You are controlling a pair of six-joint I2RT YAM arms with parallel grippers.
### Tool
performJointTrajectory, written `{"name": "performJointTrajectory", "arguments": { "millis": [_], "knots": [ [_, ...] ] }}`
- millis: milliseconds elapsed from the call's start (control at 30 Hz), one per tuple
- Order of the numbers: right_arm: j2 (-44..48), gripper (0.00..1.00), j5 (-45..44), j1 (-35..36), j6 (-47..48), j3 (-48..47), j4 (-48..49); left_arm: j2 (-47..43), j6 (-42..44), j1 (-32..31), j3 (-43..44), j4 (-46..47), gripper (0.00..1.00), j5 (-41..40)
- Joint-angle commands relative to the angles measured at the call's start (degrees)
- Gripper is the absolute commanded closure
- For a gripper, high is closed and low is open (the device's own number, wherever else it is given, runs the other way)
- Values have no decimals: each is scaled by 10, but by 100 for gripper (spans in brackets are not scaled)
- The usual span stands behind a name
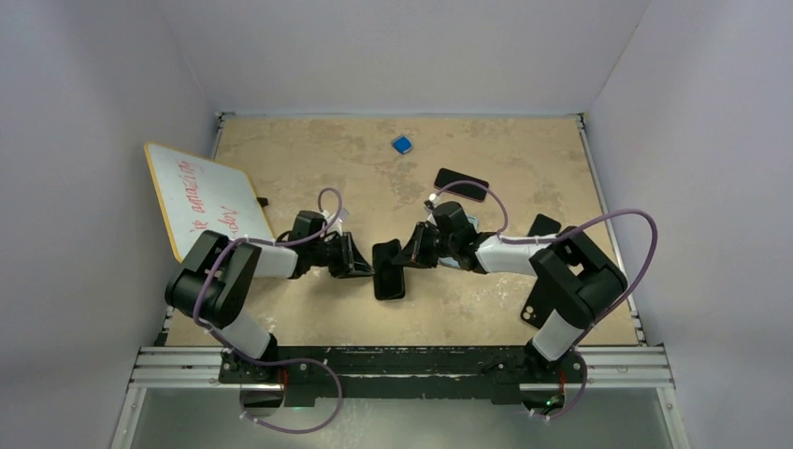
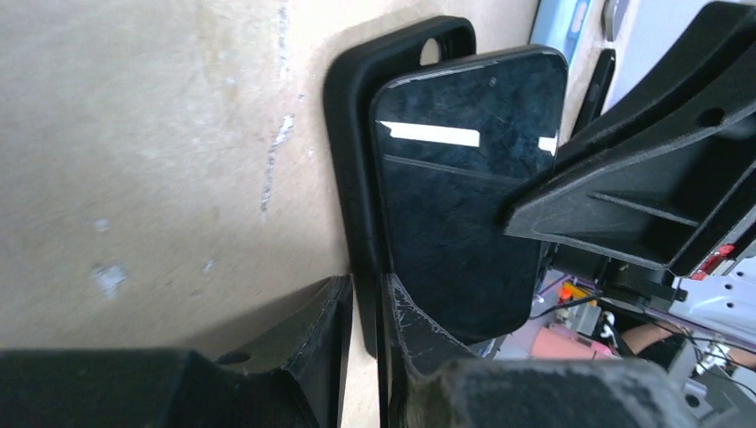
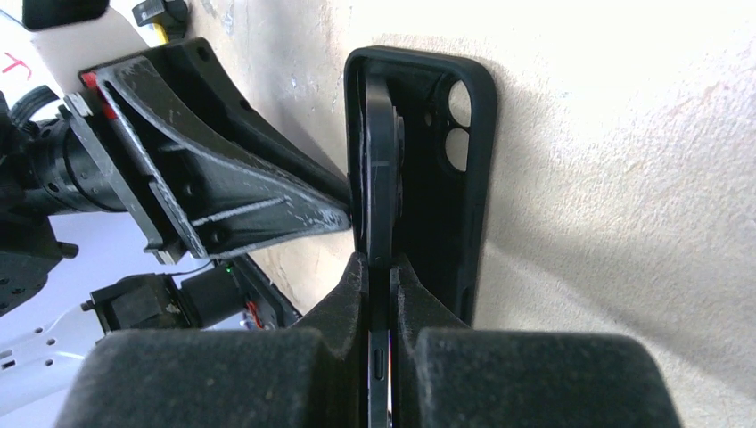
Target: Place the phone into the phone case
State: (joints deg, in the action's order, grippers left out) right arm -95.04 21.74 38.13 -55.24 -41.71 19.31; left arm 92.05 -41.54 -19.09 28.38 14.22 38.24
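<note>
A black phone case (image 2: 349, 134) lies on the tan table at the middle (image 1: 382, 281), camera holes at its far end (image 3: 456, 125). The black phone (image 2: 464, 178) rests tilted in it, one long edge low in the case and the other raised (image 3: 378, 169). My left gripper (image 2: 365, 303) is shut on the case's side wall, coming from the left (image 1: 365, 262). My right gripper (image 3: 379, 267) is shut on the phone's raised long edge, coming from the right (image 1: 409, 254). The two grippers' fingertips nearly meet over the case.
A whiteboard (image 1: 201, 198) with red writing leans at the left. A small blue object (image 1: 402, 144) lies at the back. Another dark phone (image 1: 461, 184) lies behind the right arm. Two more dark phones or cases (image 1: 542, 224) (image 1: 531, 307) lie at the right.
</note>
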Motion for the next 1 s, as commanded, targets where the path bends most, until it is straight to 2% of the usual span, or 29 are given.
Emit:
{"name": "performJointTrajectory", "arguments": {
  "millis": [0,233,467,600,767,967],
  "knots": [
    [-21,100,-11,3,11,-11,25,41,-9,-22,-1,31,82,-6],
    [-44,100,-34,3,16,7,54,49,-24,-36,-4,49,85,-2],
    [-60,100,-38,6,16,40,126,40,-43,-62,-8,49,85,-15],
    [-71,99,-56,7,50,21,65,41,-40,-78,-1,40,82,-20],
    [-46,80,-79,10,62,31,43,21,-70,-89,-22,74,79,-24],
    [7,55,-101,10,86,16,-15,-21,-64,-91,-19,27,76,-58]
  ]
}}
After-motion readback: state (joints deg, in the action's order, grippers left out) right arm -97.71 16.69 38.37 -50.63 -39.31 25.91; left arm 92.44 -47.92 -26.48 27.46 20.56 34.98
